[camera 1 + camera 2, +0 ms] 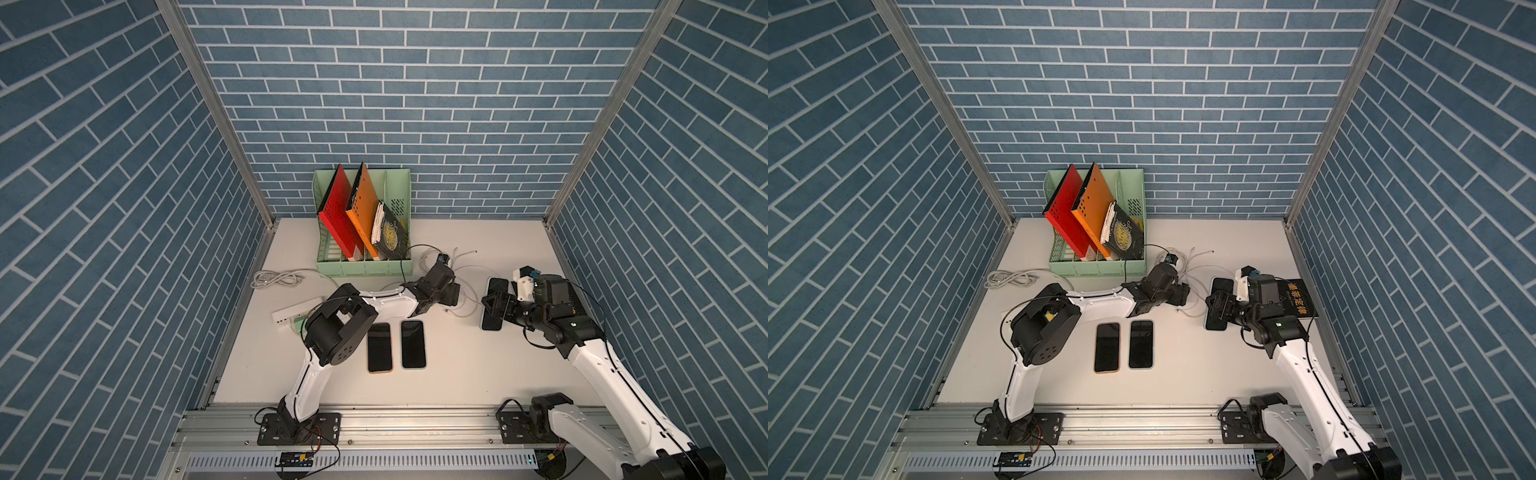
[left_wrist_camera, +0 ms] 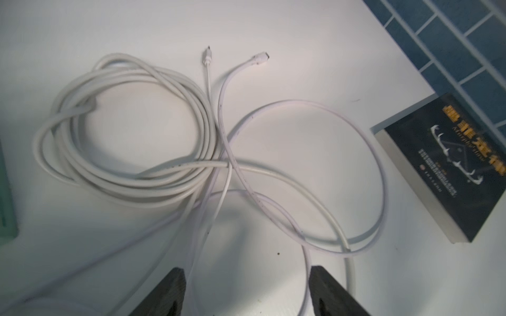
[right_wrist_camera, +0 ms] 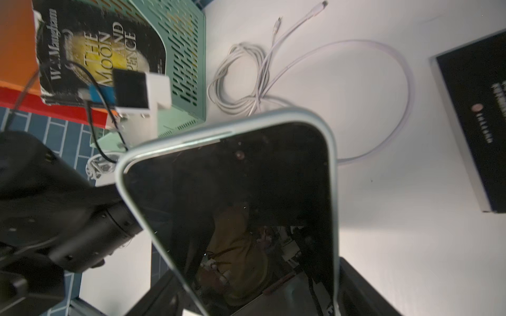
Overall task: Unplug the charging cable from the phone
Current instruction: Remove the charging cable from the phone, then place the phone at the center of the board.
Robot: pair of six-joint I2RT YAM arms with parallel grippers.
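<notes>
The black glass phone (image 3: pixel 232 205), likely slippery, sits pinched in the right gripper (image 1: pixel 494 308), while the open left gripper (image 2: pixel 246 273) hangs above the soft white cable (image 2: pixel 298 101), best grabbed by its plug (image 2: pixel 261 57).

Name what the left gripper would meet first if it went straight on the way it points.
Probably the loose white charging cables lying just ahead of the left gripper; its jaws stand open. Depth is unclear.

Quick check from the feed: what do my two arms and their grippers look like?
The left arm and right arm have white shell links, black joint housings and thin black cables. The left gripper and right gripper are black, with flat parallel fingers. A white camera mount sits at the right wrist, and a green light glows behind it.
</notes>
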